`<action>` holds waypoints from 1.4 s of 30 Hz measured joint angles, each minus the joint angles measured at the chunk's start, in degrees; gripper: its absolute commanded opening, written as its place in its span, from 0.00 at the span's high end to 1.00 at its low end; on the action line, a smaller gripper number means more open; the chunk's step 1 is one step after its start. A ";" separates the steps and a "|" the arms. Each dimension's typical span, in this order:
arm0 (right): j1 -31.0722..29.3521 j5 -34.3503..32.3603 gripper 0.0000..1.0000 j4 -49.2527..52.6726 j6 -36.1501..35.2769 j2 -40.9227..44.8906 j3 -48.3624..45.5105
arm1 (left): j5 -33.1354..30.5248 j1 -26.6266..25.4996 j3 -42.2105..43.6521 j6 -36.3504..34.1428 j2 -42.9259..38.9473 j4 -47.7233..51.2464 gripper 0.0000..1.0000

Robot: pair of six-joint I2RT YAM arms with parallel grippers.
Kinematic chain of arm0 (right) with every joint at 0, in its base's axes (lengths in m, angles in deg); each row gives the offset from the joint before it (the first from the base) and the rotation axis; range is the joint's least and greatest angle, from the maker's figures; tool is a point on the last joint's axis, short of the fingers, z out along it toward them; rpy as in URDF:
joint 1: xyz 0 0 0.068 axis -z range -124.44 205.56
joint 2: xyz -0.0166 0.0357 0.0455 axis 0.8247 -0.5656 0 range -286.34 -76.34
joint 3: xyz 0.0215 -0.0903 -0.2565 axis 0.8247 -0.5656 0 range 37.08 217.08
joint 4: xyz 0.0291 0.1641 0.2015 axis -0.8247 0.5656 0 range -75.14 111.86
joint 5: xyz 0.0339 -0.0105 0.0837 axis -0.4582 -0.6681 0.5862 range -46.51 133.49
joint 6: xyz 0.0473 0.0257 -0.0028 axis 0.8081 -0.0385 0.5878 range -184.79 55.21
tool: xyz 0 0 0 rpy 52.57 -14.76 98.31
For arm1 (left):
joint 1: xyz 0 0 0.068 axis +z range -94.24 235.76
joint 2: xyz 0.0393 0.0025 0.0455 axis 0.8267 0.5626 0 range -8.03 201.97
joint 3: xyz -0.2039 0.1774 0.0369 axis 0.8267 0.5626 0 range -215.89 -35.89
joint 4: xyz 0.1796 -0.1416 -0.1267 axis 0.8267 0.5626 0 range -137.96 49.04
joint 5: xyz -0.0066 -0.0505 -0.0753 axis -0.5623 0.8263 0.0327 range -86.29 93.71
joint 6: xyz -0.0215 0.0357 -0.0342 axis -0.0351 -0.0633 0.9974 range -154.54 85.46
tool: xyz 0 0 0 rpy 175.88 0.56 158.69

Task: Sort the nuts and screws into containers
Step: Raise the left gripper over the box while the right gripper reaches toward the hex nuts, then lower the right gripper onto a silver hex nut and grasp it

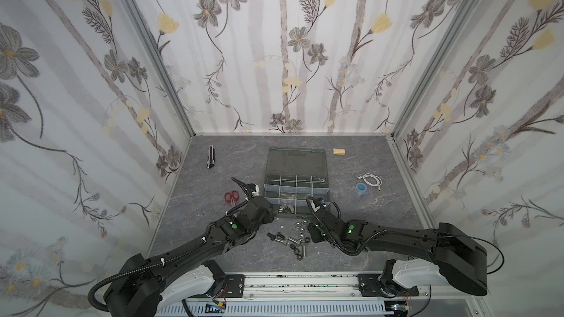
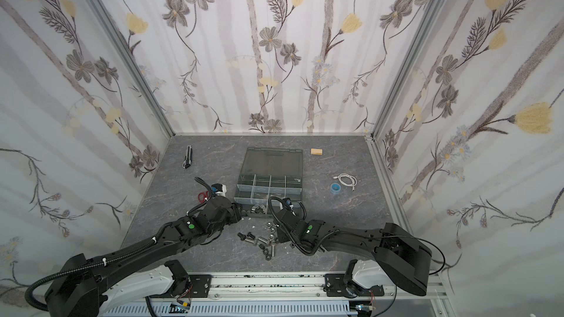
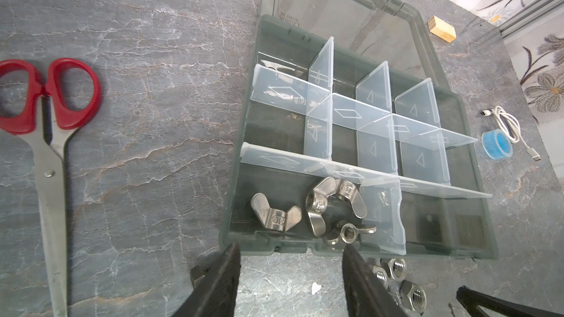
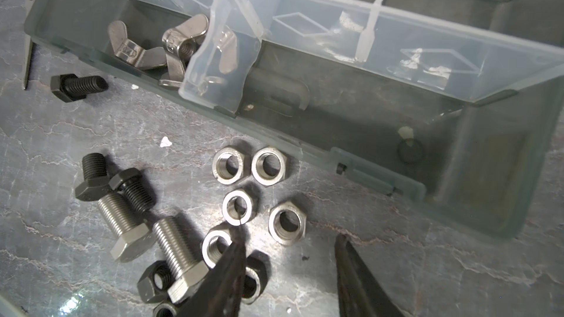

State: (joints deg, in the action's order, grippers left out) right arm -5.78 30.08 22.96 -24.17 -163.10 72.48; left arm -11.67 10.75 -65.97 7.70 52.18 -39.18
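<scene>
The dark grey organizer case (image 1: 326,178) lies open, its containers (image 3: 375,150) split by pale dividers. Four silver wing nuts (image 3: 332,205) rest in the front corner compartment. In front of the case lies a loose pile: silver hex nuts (image 4: 232,166), silver screws (image 4: 125,227) and black screws (image 4: 79,85). My left gripper (image 3: 290,247) is open and empty at the case's front rim, beside the wing nuts. My right gripper (image 4: 290,236) hangs low over the pile, jaws apart. One finger (image 4: 235,257) crosses a silver nut, and another silver nut (image 4: 287,222) lies just beyond the tips.
Red-handled scissors (image 3: 48,102) lie left of the case. A utility knife (image 1: 210,157) is at the back left and a wooden block (image 1: 338,151) at the back right. A blue tape roll (image 1: 361,187) and a white cable (image 1: 372,180) sit right of the case.
</scene>
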 measured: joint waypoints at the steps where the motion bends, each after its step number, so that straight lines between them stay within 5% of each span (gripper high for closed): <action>1: -0.15 0.00 0.53 0.09 -0.42 -0.70 0.42 | 0.00 0.00 0.00 0.00 0.09 0.00 0.44; 19: -1.33 -1.86 0.64 4.02 -0.59 -10.71 4.96 | 0.07 0.00 0.00 0.15 0.81 0.00 0.44; 42: -1.97 -3.28 0.76 5.14 -0.59 -10.01 5.88 | 0.22 0.04 0.00 0.17 0.85 0.00 0.44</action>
State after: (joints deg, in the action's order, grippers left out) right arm -7.75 26.80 28.09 -24.76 -173.11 78.36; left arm -11.45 10.79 -65.97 7.88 53.03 -39.18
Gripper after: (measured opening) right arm 0.244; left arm 0.565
